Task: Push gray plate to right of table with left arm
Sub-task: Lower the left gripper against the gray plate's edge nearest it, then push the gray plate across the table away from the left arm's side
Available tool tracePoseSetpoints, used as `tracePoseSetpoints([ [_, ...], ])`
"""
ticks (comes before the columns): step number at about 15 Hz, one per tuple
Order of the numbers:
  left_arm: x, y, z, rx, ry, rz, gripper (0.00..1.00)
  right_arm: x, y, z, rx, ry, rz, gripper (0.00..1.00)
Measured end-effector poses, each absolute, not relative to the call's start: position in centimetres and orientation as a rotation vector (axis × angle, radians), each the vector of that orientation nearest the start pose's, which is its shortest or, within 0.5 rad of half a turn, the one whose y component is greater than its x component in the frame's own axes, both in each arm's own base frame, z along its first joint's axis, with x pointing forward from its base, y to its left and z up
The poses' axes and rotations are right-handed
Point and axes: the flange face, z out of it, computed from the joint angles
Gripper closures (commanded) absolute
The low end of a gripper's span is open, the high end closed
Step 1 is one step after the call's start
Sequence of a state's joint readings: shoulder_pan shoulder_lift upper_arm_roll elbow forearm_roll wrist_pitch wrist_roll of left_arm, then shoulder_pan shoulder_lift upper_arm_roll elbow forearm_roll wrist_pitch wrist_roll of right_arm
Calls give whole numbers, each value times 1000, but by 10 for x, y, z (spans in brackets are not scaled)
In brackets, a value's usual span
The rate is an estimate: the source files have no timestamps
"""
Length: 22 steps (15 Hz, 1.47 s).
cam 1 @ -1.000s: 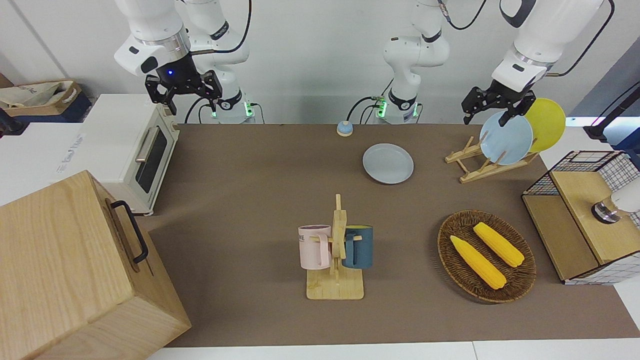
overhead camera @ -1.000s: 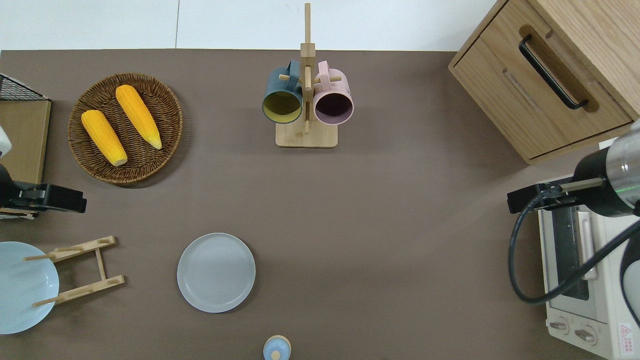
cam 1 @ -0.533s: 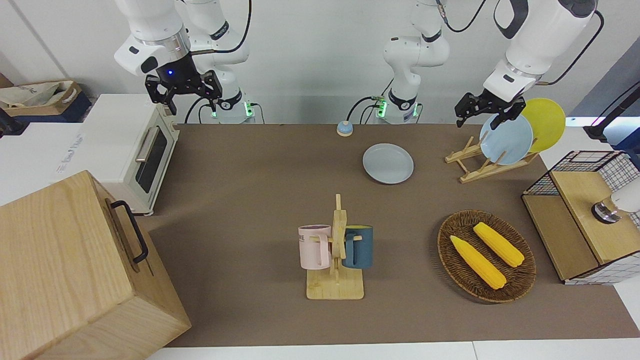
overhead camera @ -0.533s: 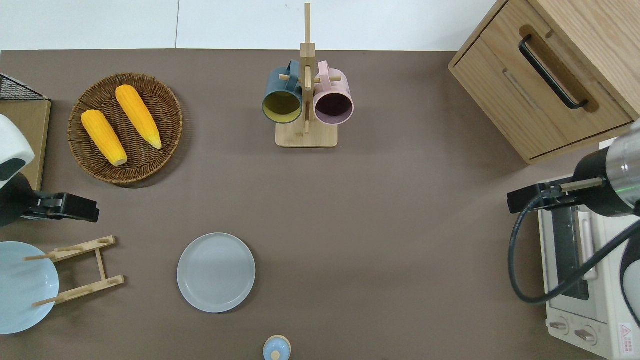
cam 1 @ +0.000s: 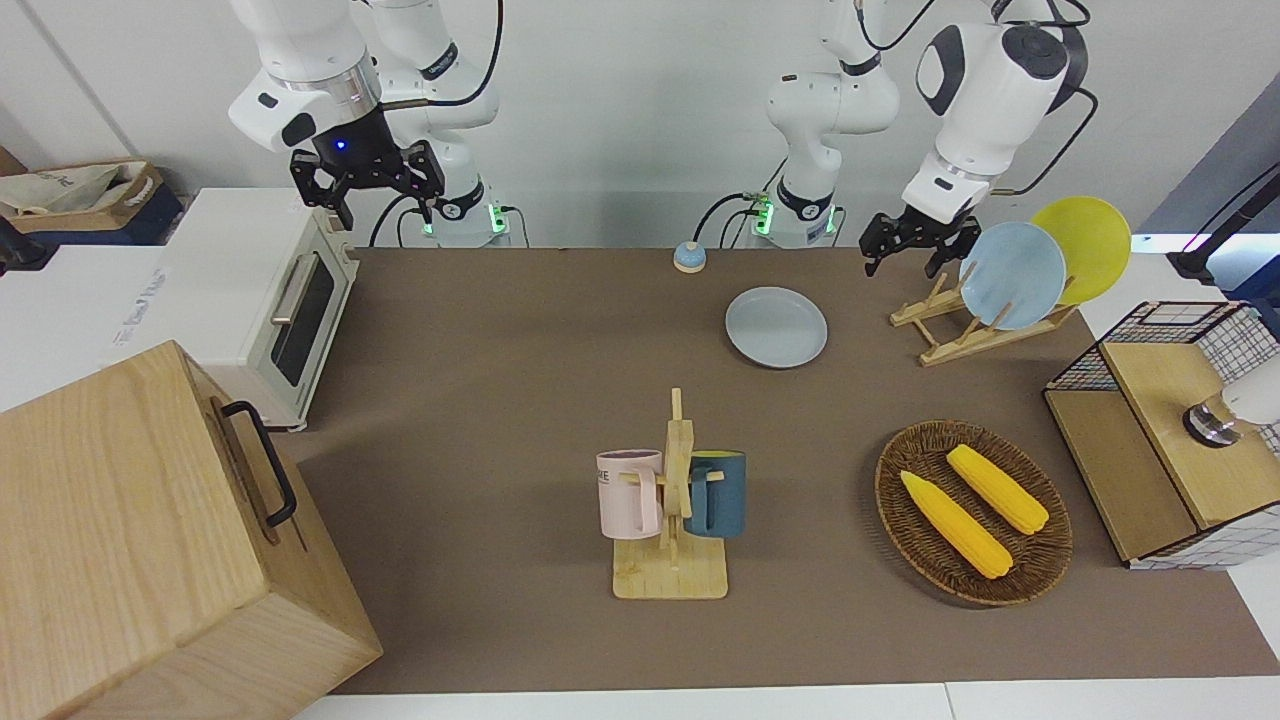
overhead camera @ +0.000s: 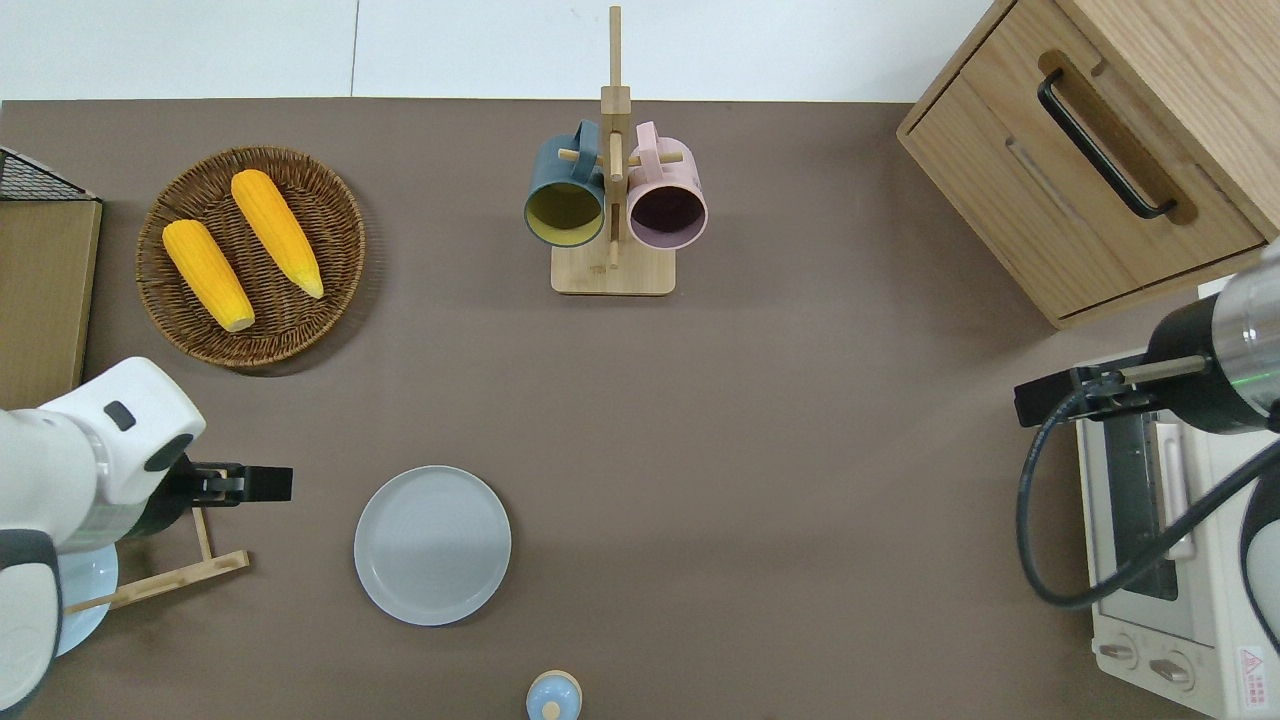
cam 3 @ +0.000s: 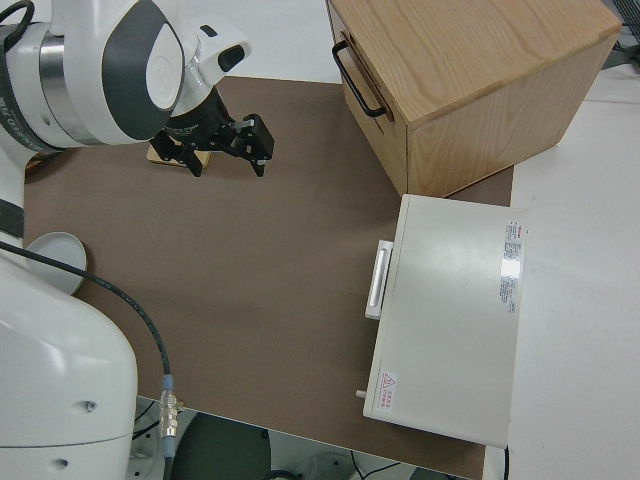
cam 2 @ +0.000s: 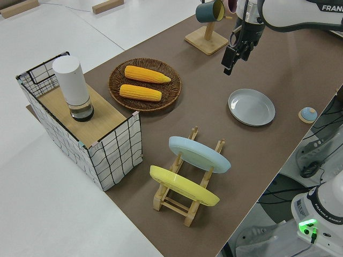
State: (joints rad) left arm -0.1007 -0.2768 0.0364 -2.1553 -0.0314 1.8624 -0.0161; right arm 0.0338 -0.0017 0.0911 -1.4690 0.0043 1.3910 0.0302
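Gray plate (overhead camera: 432,545) flat on table (overhead camera: 760,430), nearer robots than mug stand (overhead camera: 612,200), between wooden plate rack (overhead camera: 160,545) and table's middle. Small blue bell (overhead camera: 553,696) just nearer robots than plate. Corn basket (overhead camera: 250,255) farther out, toward left arm's end.

Left gripper (overhead camera: 262,483) up in air over rack's edge, apart from gray plate, nothing held; fingers (cam 1: 872,247) stand apart in front view. Bare cloth between it and plate.

Front and side views show light-blue plate (cam 2: 199,153) and yellow plate (cam 2: 184,186) both leaning in rack; overhead partly hides light-blue one under arm.

Right arm parked, right gripper (cam 1: 368,185) spread, empty.
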Motion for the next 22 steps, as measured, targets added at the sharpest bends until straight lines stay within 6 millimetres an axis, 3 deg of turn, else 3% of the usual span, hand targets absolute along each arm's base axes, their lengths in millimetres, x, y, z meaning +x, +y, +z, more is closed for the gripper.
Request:
tracePoseSetpoints([
  [3,460,-41,482,-3174,37,19,7,531,67,657,-3138,-150,120,17],
  [11,434,-40,391,-3173,-30,-66,7,531,67,657,-3138,-150,120,17],
  [18,417,-39,353,-3171,-51,-100,9,531,67,657,-3138,-150,120,17],
  [22,412,-53,331,-3171,-53,-109,9,531,67,657,-3138,-150,120,17],
])
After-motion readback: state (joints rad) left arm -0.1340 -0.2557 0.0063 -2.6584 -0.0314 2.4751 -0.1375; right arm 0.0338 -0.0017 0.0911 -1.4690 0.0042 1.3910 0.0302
